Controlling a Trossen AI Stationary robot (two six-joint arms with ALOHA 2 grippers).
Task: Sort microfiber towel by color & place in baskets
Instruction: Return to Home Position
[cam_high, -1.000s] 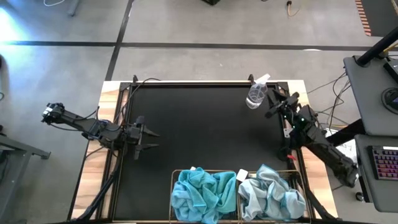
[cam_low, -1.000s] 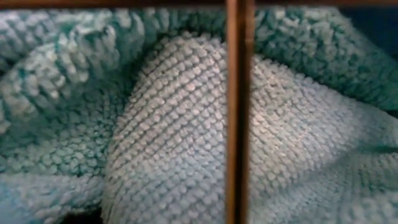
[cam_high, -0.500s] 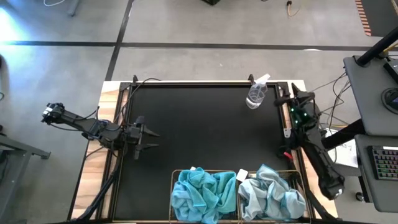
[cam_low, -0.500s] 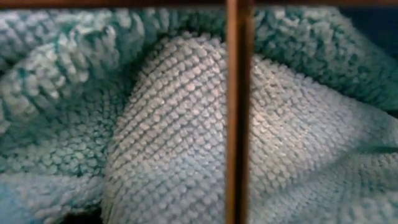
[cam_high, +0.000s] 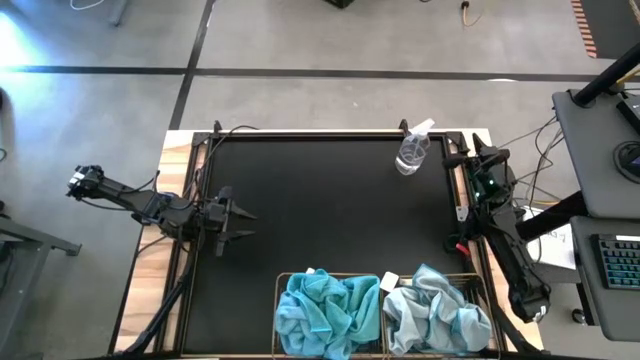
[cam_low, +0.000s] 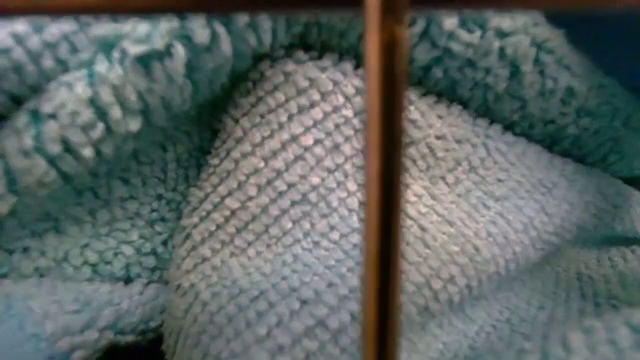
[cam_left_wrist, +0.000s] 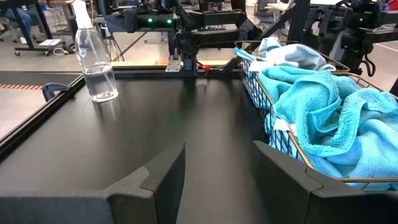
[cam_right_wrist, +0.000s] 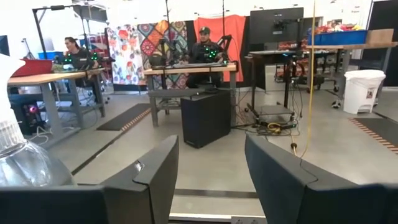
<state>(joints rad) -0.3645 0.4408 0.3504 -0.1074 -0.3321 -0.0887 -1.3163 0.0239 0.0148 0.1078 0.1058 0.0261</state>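
Hovering open and empty at the left edge of the desk (cam_high: 320, 200), the left end effector (cam_left_wrist: 217, 163) stood clear of the turquoise towels (cam_high: 325, 310) in the left basket (cam_high: 330, 274) and the pale towels (cam_high: 435, 315) in the right basket (cam_high: 455, 276), sorting seemingly done, with the right end effector (cam_right_wrist: 208, 162) likewise open and empty at the right edge.

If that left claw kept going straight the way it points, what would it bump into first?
Nothing soon: the left gripper points across bare black mat, between the spray bottle and the baskets; probably the right arm's base at the far edge.
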